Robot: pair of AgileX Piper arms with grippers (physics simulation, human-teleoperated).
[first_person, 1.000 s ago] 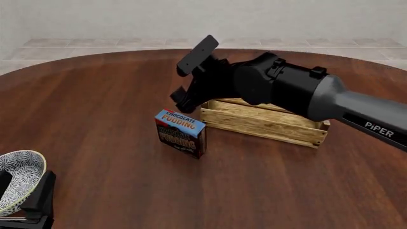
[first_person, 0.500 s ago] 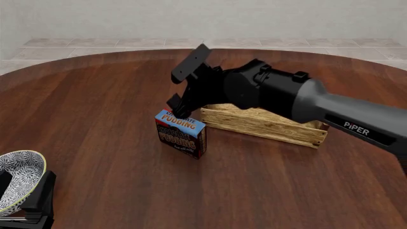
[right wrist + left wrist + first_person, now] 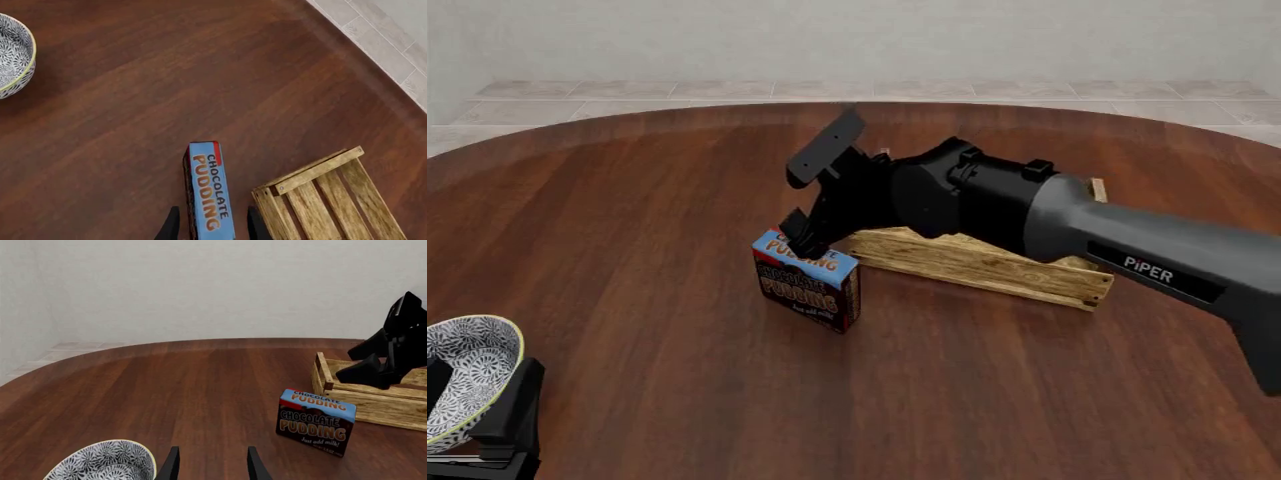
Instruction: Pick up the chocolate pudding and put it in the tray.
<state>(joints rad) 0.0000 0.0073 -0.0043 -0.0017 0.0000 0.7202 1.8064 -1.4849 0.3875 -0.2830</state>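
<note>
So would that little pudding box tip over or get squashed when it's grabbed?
The chocolate pudding stands upright on a narrow base, so a sideways nudge could probably topple it. It looks like a thin carton, likely light and somewhat crushable. The right gripper, open, straddles its narrow top, so a centred squeeze seems likely to hold.

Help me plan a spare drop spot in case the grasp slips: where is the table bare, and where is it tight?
Bare wood spreads between the white bowl and the chocolate pudding, and in front of the tray. It is tight where the pudding stands close beside the tray's end, with the right gripper open over the carton.
</note>
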